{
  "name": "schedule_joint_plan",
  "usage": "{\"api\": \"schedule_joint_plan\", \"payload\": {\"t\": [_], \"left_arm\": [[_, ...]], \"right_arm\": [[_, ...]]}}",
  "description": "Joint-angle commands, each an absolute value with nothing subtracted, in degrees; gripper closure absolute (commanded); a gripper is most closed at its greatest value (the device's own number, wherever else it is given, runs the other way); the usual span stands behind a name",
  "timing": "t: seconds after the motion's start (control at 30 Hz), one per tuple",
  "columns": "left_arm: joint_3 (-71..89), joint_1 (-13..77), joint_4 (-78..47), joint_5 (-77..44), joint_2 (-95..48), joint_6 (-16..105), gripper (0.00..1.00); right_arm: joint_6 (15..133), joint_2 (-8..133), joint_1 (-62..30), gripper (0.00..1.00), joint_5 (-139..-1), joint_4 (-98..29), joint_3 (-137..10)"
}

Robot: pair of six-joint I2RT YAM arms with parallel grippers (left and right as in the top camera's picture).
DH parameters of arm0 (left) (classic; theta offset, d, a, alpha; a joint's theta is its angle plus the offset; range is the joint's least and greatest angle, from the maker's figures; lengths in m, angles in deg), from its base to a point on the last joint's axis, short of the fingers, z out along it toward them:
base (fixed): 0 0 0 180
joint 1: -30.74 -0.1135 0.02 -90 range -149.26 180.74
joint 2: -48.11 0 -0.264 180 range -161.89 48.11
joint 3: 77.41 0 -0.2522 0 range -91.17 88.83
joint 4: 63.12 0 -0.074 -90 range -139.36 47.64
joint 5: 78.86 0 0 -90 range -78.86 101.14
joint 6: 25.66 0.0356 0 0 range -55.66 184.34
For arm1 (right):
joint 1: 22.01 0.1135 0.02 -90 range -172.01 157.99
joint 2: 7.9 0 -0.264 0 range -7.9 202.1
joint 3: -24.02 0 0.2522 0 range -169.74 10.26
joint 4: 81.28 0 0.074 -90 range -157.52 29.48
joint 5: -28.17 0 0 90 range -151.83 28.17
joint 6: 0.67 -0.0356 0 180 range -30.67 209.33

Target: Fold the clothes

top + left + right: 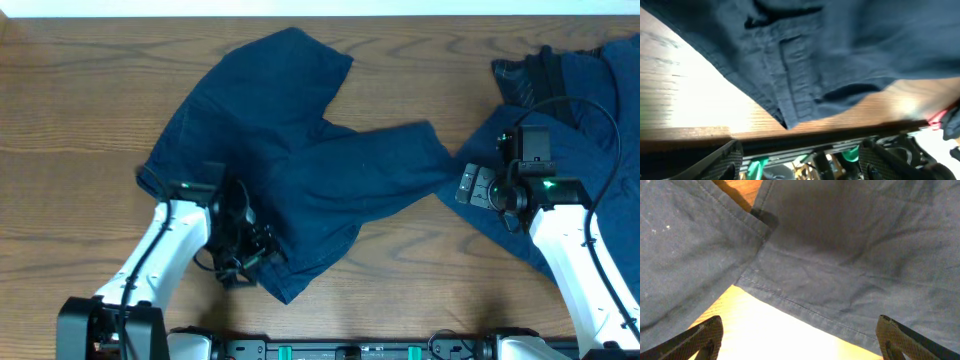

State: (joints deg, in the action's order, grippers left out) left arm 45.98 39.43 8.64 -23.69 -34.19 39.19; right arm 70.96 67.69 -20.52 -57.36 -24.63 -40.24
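Observation:
A dark navy garment (300, 150) lies spread and wrinkled across the middle of the wooden table. A second navy garment (590, 110) lies at the right, partly under my right arm. My left gripper (248, 256) is open and empty at the near-left corner of the middle garment. In the left wrist view its fingers (805, 165) frame the table edge, with a seamed garment edge (790, 80) just ahead. My right gripper (468, 186) is open and empty where the two garments meet. In the right wrist view its fingers (802, 345) hover over bare table before a hemmed edge (805, 305).
The wooden table (70, 130) shows at the left and along the front. A black cable (590, 110) loops over the right garment. The table's front edge with the arm bases (360, 348) is close behind my left gripper.

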Motion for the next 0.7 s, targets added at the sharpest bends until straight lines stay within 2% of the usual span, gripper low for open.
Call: {"api": "schedule_joint_plan", "payload": {"t": [0.0, 0.13, 0.33, 0.37, 0.4, 0.43, 0.47, 0.67], "left_arm": [[48.78, 40.83, 6.41, -24.47, -34.19, 35.59, 0.27], [52.3, 42.82, -0.17, -24.47, -34.19, 29.66, 0.36], [57.5, 46.16, -8.26, -24.49, -34.19, 20.66, 0.39], [58.02, 46.47, -9.9, -24.47, -34.19, 19.98, 0.44], [58.24, 46.58, -11.06, -24.45, -34.19, 19.65, 0.53], [58.24, 46.58, -11.91, -24.34, -34.19, 19.72, 0.77], [58.22, 46.51, -12.65, -24.17, -34.19, 20.46, 0.94], [55.57, 41.44, -9.51, -20.01, -34.17, 28.7, 0.94]], "right_arm": [[71.81, 67.76, -20.87, 0.04, -57.6, -24.54, -40.63], [71.81, 67.76, -20.89, 0.05, -57.6, -24.43, -40.63], [71.81, 67.76, -20.89, 0.04, -57.6, -24.06, -40.63], [71.81, 67.76, -20.89, 0.04, -57.62, -24.08, -40.63], [71.81, 67.76, -20.87, 0.04, -57.68, -24.08, -40.63], [71.81, 67.76, -20.89, 0.03, -57.97, -24.06, -40.63], [71.85, 67.76, -20.87, 0.03, -58.8, -24.03, -40.63], [79.37, 67.89, -20.87, 0.03, -74.34, -24.87, -40.63]]}}
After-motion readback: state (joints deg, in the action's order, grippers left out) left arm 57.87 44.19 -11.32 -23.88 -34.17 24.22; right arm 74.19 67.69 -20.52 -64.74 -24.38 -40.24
